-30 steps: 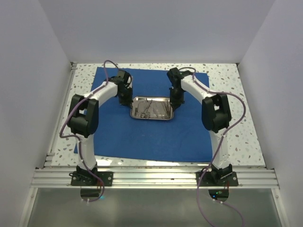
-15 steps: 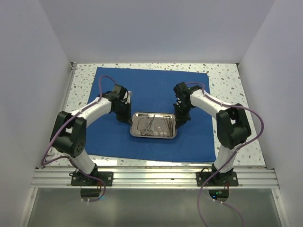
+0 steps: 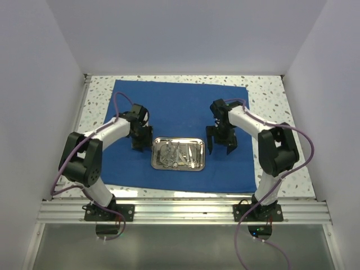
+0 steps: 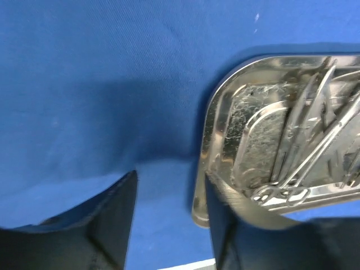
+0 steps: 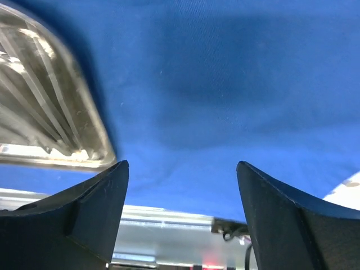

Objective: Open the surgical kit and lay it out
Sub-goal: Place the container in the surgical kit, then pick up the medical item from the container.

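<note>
Left claw (image 3: 140,145) and right claw (image 3: 220,148), both spread empty, flank the steel tray (image 3: 178,168) on open blue cloth (image 3: 180,101).

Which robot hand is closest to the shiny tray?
The left gripper: one of its fingers sits right beside the tray rim, while the right gripper hangs farther off.

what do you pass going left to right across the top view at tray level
left gripper → tray → right gripper, all over the blue cloth
</note>
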Action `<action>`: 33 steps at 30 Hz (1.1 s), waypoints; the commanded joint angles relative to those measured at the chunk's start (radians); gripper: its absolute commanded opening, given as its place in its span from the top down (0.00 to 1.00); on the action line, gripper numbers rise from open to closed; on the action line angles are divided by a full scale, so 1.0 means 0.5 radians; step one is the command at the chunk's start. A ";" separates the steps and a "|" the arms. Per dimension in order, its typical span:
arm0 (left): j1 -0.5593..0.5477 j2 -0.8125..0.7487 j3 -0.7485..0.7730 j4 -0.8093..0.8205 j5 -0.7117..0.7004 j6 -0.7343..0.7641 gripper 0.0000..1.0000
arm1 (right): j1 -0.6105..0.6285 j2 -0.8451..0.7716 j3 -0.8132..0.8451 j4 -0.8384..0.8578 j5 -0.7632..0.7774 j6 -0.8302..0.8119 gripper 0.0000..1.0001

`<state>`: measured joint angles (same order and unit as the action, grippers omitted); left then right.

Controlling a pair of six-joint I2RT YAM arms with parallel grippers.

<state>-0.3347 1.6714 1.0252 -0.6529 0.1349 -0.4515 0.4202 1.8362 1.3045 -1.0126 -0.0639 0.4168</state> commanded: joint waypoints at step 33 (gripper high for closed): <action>-0.030 -0.060 0.695 -0.185 -0.162 0.176 0.47 | 0.283 0.411 0.514 0.080 -0.136 0.142 0.79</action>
<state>-0.3374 1.6711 1.3334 -0.7494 0.0448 -0.3992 0.5625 2.0354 1.5791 -0.9993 -0.1234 0.4725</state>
